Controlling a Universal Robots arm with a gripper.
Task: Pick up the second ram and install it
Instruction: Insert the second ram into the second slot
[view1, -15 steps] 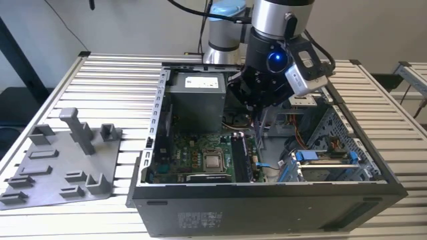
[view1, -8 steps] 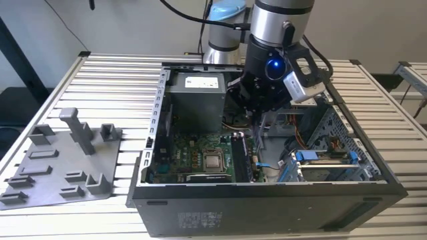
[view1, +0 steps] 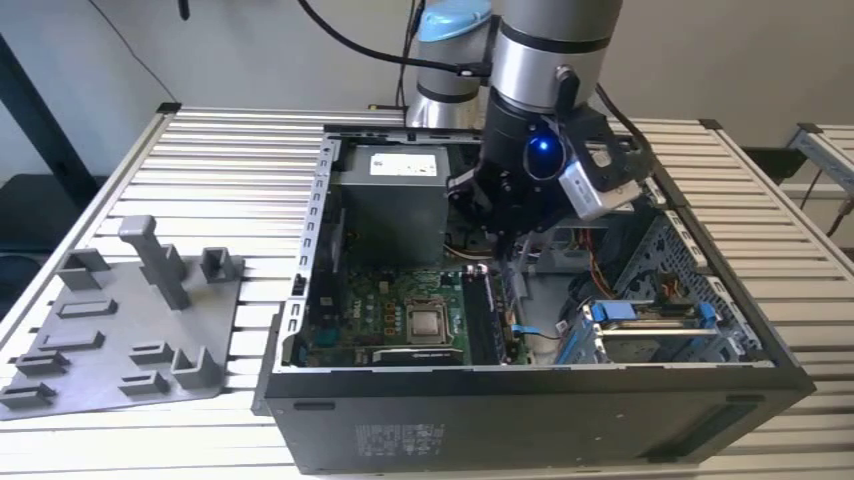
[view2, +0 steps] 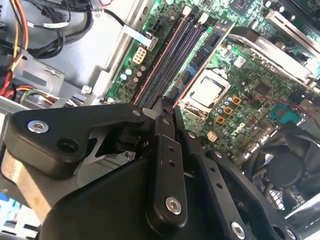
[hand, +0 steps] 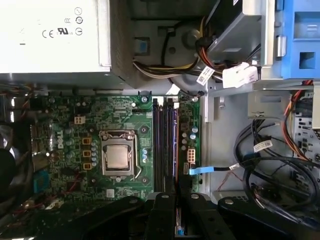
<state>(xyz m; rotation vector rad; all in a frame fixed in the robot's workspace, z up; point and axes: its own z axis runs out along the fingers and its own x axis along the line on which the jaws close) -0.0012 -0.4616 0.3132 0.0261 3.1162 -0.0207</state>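
The gripper (view1: 517, 285) hangs inside the open computer case (view1: 534, 420), which stands on the slatted bench (view1: 227, 150) from its middle toward the edge on the exterior view's right. In both wrist views the black fingers (view2: 162, 150) are drawn close together, leaving only a narrow gap, and they appear clamped on the second ram (hand: 176, 150). In the first wrist view the stick is seen edge-on as a thin line running straight out from the fingertips. It lies along the memory slots (hand: 162, 150), on the side of the row away from the processor socket (hand: 118, 156). In the exterior view it shows as a dark strip (view1: 489, 315) held upright above the motherboard (view1: 360, 310), just below the gripper. It is not seated in a slot. The power supply (view1: 400, 165) sits at the case's far end and a blue drive carrier (view1: 641, 312) at the case's side toward the exterior view's right. A grey fixture tray (view1: 80, 380) lies near the bench's edge on the exterior view's left, well apart from the case, with a tall grey post (view1: 158, 260) upright on it
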